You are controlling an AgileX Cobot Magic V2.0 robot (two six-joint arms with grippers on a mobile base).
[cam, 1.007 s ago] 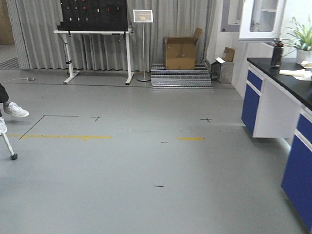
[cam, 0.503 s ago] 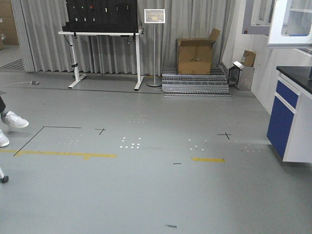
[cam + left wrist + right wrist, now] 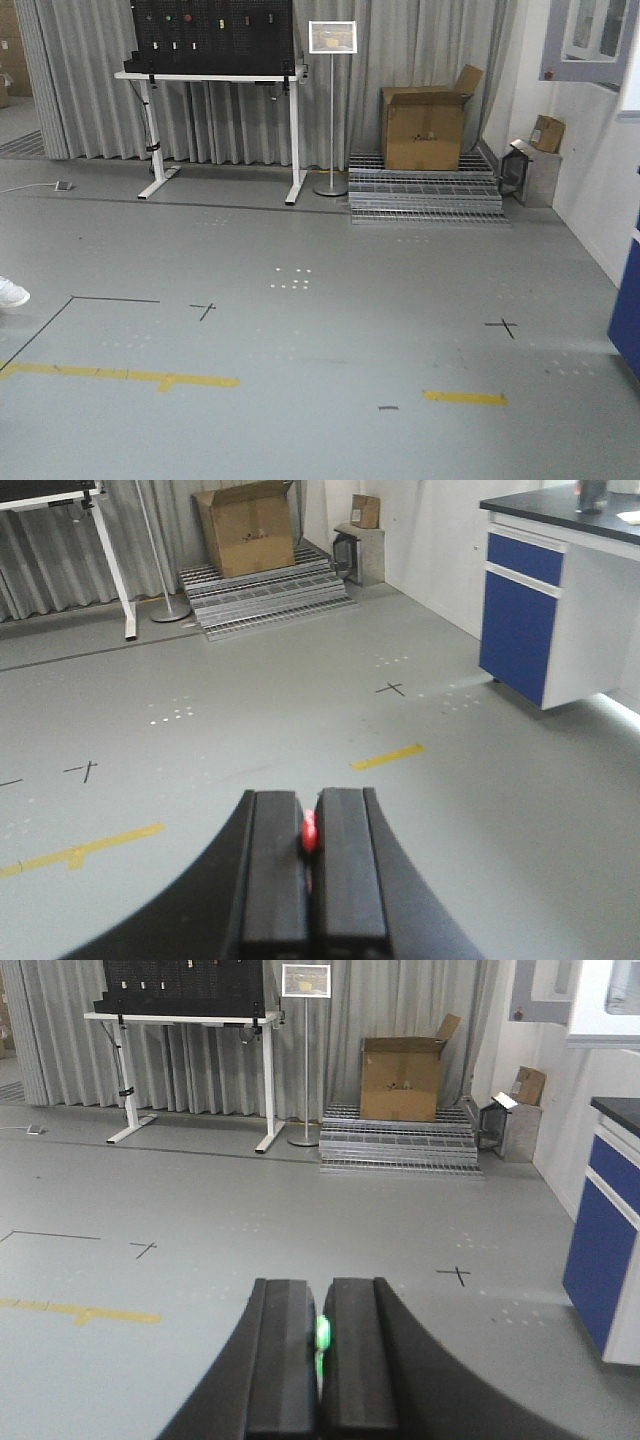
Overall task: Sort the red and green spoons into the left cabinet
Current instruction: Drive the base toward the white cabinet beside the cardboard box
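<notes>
Front view: floor (image 3: 320,360), boxes at back, no spoons or left cabinet shelf in sight. Left wrist view: left gripper (image 3: 311,810) shut and empty, only a red mark showing between pads; one blue counter (image 3: 540,620) off right. Right wrist view: right gripper (image 3: 320,1295) shut and empty, only a green mark showing. Count: no spoons in hand. Likely mid-drive, both grippers empty; next calls for reaching the red and green spoons, then setting them in left cabinet.
</notes>
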